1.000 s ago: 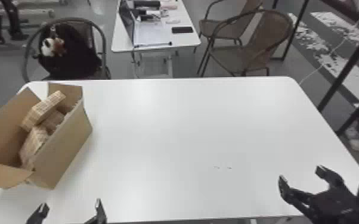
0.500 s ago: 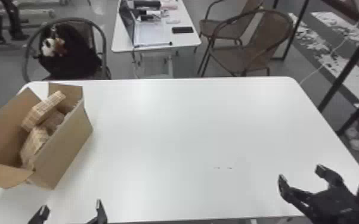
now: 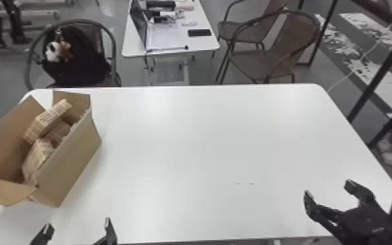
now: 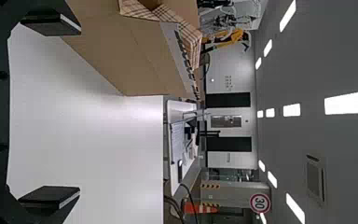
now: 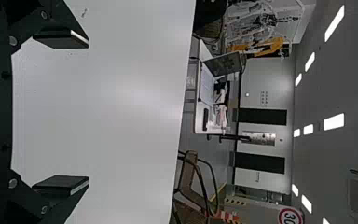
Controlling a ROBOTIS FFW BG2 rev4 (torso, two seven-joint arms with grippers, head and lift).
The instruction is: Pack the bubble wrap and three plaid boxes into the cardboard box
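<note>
The cardboard box [image 3: 75,163] stands at the table's left with its flaps up. Inside it lie plaid boxes: one [image 3: 47,120] leans tilted at the top, one [image 3: 39,153] sits nearer the front, another [image 3: 57,133] between them, partly hidden. Bubble wrap cannot be told apart. My left gripper [image 3: 78,229] is at the table's front edge, right of the carton's near end, open with nothing between its fingers; in the left wrist view the left gripper [image 4: 77,114] is beside the carton's side. Parked at the front right is my right gripper [image 3: 329,189], open; also the right gripper [image 5: 87,112] in its wrist view.
The white table [image 3: 205,146] has bare surface from the carton across to the right gripper. Behind it stand a chair [image 3: 75,55] with a black bag, a small desk [image 3: 172,39] with a laptop, and brown chairs [image 3: 270,55].
My left gripper has stayed at the bottom edge of the head view. The carton, the plaid boxes and the right arm look the same.
</note>
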